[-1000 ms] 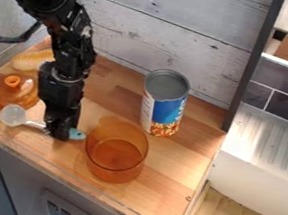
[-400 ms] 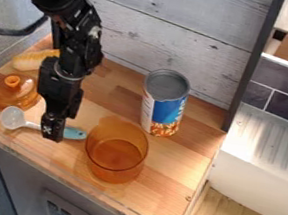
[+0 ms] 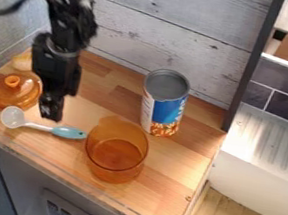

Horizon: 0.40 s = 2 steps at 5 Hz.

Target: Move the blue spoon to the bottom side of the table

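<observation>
Spoon: our blue spoon [image 3: 69,132] is lying on the worktop [image 3: 178,172], close to the front edge and over towards the left. Its pale, see-through scoop points left and the blue handle end points right, almost up to the orange jar. We can't tell if those two actually touch.
Hand: we've got the black hand [image 3: 50,118] hanging tip down just behind the spoon's thin stem, apart from it. Wide or narrow? Honestly, we can't tell from this angle. The spoon isn't in it, though.
Arm: the black arm [image 3: 66,30] drops in from the upper left, with a dark cable [image 3: 8,11] beside it.
Jar: the see-through orange jar [image 3: 116,153] stands upright to the right of the spoon.
Lid: an orange lid [image 3: 13,96], knob up, sits behind the spoon's scoop.
Can: we spot a blue-labelled can [image 3: 166,107] standing behind the jar and a bit right.
Back left: something yellowish [image 3: 22,61] pokes out behind the lid, partly hidden by the arm.
Wall: whitish planks [image 3: 176,20] run along behind our worktop.
</observation>
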Motion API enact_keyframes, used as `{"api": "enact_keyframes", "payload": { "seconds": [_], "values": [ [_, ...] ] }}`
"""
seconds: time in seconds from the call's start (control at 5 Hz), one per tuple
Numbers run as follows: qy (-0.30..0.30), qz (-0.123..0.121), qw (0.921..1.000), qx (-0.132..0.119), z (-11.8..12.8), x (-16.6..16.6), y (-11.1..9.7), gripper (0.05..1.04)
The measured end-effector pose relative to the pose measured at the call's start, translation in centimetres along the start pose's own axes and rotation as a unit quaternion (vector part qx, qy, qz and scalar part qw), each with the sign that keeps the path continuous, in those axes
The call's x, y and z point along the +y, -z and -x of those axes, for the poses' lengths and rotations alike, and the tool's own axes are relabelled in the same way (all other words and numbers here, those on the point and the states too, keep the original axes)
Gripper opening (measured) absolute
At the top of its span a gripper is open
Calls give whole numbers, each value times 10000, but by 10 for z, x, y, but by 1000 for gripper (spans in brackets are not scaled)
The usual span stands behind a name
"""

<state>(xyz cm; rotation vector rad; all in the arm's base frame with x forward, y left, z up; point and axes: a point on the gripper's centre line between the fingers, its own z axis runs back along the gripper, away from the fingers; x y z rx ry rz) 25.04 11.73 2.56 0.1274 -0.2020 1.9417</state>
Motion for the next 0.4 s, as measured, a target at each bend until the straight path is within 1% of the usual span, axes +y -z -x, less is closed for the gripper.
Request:
{"api": "enact_keyframes", "payload": {
  "seconds": [0.2, 0.4],
  "values": [
    [5, 90, 9996, 266, -6, -4, -12, 1000],
    [27, 97, 9996, 265, -7, -4, -12, 1000]
  ]
}}
